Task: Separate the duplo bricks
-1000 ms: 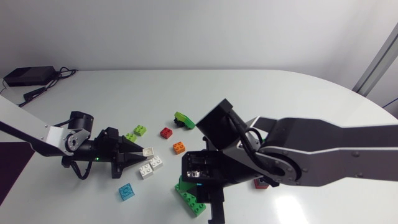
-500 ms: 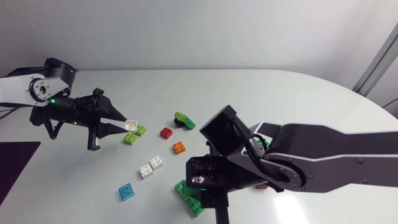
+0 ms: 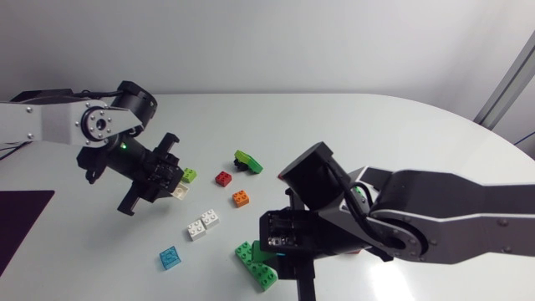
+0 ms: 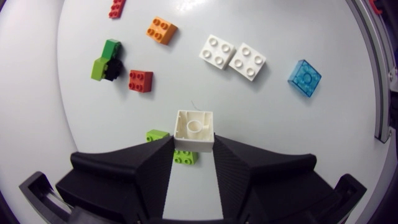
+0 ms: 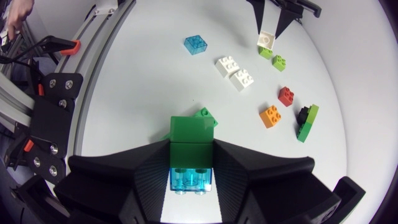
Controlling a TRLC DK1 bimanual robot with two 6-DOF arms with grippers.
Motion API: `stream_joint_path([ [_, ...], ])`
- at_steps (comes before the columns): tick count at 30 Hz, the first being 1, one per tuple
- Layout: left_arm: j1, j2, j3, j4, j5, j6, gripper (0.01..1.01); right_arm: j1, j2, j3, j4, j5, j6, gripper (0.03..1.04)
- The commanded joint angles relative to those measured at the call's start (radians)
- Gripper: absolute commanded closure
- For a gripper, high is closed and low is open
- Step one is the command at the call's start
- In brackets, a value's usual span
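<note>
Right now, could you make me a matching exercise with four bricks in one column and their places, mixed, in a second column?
1. single white brick
2. green brick
3. clear blue brick
4. orange brick

A. on the table, close to the red brick
B. between the left gripper's fingers
C. on the table, with only the pair of white bricks close by
D. between the right gripper's fingers

Pairs: 1-B, 2-D, 3-C, 4-A.
</note>
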Motion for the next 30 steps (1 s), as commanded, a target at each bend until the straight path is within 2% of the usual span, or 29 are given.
stream_joint_path([
  [1, -0.033, -0.004, -0.066, 0.035, -0.054, 0.087, 0.784, -0.010, -0.017, -0.037, 0.013, -0.004, 0.012, 0.78],
  [7, -0.098, -0.006, -0.197, 0.178, -0.189, 0.174, 0.784, -0.022, -0.024, -0.054, 0.027, -0.013, 0.005, 0.78],
  [11, -0.133, 0.022, -0.227, 0.239, -0.261, 0.206, 0.784, -0.028, -0.030, -0.060, 0.032, -0.015, 0.000, 0.78],
  [18, -0.177, 0.057, -0.221, 0.245, -0.336, 0.214, 0.784, -0.045, -0.046, -0.083, 0.039, -0.018, -0.006, 0.78],
  [27, -0.228, 0.054, -0.223, 0.239, -0.362, 0.215, 0.779, -0.051, -0.056, -0.093, 0.048, -0.022, -0.008, 0.77],
  [29, -0.233, 0.054, -0.218, 0.239, -0.362, 0.215, 0.631, -0.053, -0.056, -0.100, 0.053, -0.022, -0.008, 0.77],
  [30, -0.233, 0.054, -0.220, 0.239, -0.362, 0.215, 0.597, -0.053, -0.056, -0.101, 0.055, -0.022, -0.008, 0.77],
])
